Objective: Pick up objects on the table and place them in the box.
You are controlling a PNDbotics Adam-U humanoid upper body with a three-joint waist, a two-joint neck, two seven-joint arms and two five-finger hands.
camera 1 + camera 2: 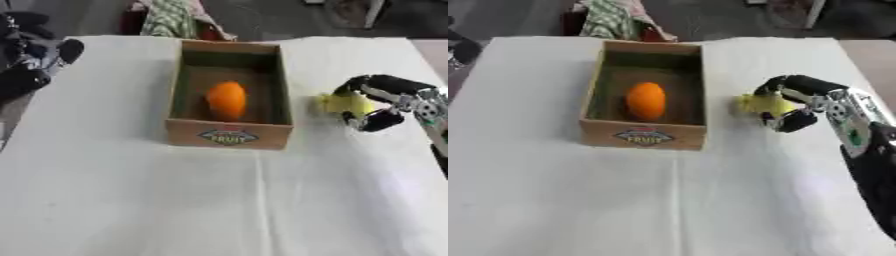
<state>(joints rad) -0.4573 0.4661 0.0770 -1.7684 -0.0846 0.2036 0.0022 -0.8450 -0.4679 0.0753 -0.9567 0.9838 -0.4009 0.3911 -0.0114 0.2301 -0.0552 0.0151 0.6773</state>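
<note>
— White tablecloth (131, 200) in front; where's the yellow object (765, 104)?
— Right of the box (229, 135), enclosed by the right hand's (798, 102) curled fingers.
— Inside the box?
— An orange (227, 100).
— Left hand (35, 60)?
— Both eye views show it, upper left; fingers unclear.

Orange fruit (227, 100) in brown box (229, 136), white table (131, 200), black hand (798, 102) around something seemingly yellow (765, 104)

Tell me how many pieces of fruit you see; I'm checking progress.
2: an orange inside the box, and a yellow fruit held in the right hand beside the box. None seem hidden.
</note>
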